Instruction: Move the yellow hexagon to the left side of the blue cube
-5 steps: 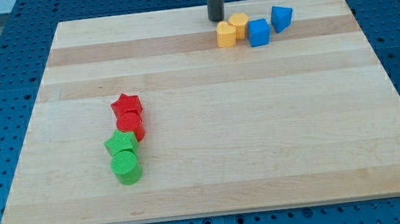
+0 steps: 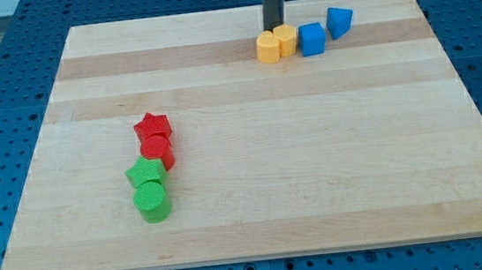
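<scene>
The yellow hexagon (image 2: 286,39) lies near the view's top, touching the left face of the blue cube (image 2: 312,39). A second yellow block (image 2: 268,48), rounded, touches the hexagon's lower left. My tip (image 2: 275,25) stands just above the hexagon, at its upper edge. A blue triangular block (image 2: 340,21) lies up and right of the cube, apart from it.
A red star (image 2: 152,126) and a red block (image 2: 157,149) lie at the view's left centre, with a green star-like block (image 2: 145,173) and a green cylinder (image 2: 152,201) below them, all in a touching column. The wooden board (image 2: 251,152) sits on a blue perforated table.
My tip moved right, from above the left yellow block to above the hexagon. Both yellow blocks shifted slightly left and down; the hexagon now lies level with the cube.
</scene>
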